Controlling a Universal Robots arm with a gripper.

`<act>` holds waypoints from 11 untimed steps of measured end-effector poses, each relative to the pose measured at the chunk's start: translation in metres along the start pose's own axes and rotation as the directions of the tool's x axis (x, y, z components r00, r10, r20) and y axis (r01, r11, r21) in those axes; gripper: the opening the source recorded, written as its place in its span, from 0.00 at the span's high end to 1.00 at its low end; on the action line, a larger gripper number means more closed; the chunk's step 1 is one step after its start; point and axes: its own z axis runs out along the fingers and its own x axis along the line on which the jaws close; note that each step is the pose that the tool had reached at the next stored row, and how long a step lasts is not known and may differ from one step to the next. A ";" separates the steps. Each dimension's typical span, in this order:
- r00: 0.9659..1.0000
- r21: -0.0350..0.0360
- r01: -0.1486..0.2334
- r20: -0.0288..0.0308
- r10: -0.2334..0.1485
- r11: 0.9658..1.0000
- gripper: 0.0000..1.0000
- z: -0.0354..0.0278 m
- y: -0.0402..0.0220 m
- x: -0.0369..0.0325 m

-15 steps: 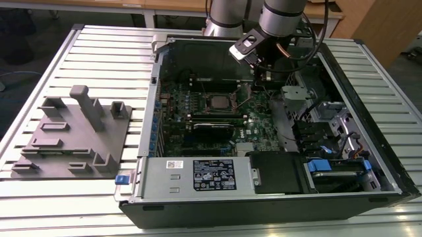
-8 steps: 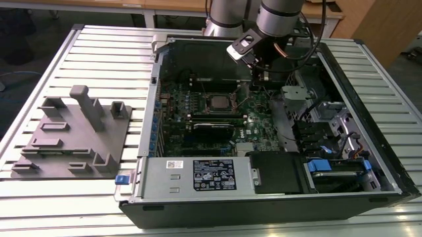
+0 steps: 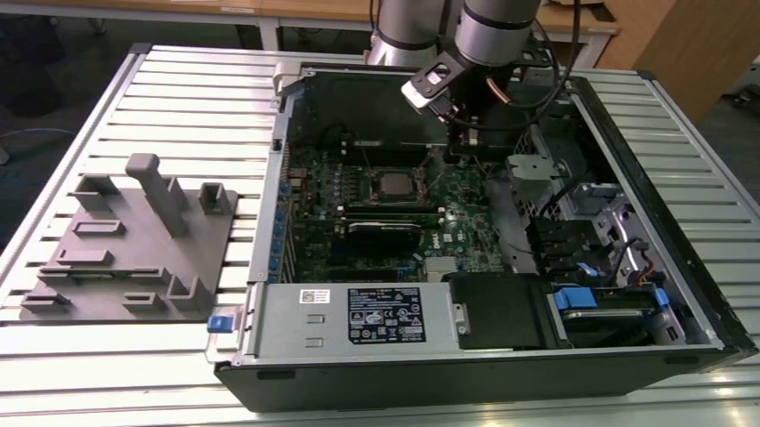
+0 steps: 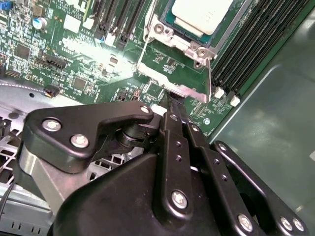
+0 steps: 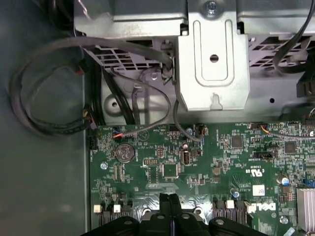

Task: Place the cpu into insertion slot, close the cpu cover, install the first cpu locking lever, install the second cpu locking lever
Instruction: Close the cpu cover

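The cpu (image 3: 396,184) lies flat in the insertion slot (image 3: 370,186) on the green motherboard, its silver top (image 4: 202,12) showing in the second wrist view. The silvery cpu cover (image 4: 189,45) frames it and looks lowered around the chip. Thin wire levers (image 4: 209,73) run along two sides of the socket; whether they are latched I cannot tell. My gripper (image 3: 456,149) hangs inside the case, to the exterior view's right of the socket. Its black fingertips (image 5: 165,199) press together with nothing between them, a little above the board and apart from the socket. The second wrist view shows the gripper (image 4: 170,102) near the socket's corner.
Black memory slots (image 4: 251,44) flank the socket. A grey metal drive bracket (image 5: 211,64) and looped cables (image 5: 44,98) stand close to the gripper. The power supply (image 3: 356,316) fills the case's near side. A grey parts fixture (image 3: 131,231) sits on the slatted table.
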 end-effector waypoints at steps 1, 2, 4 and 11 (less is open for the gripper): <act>1.000 0.000 0.000 0.000 0.000 1.000 0.89 0.0000 -0.0009 -0.0001; 1.000 0.000 0.000 0.000 0.000 1.000 0.89 0.0000 -0.0018 -0.0003; 1.000 0.000 0.000 0.000 0.000 1.000 0.89 0.0001 -0.0036 -0.0006; 1.000 0.000 0.000 0.000 0.000 1.000 0.89 0.0000 -0.0096 -0.0018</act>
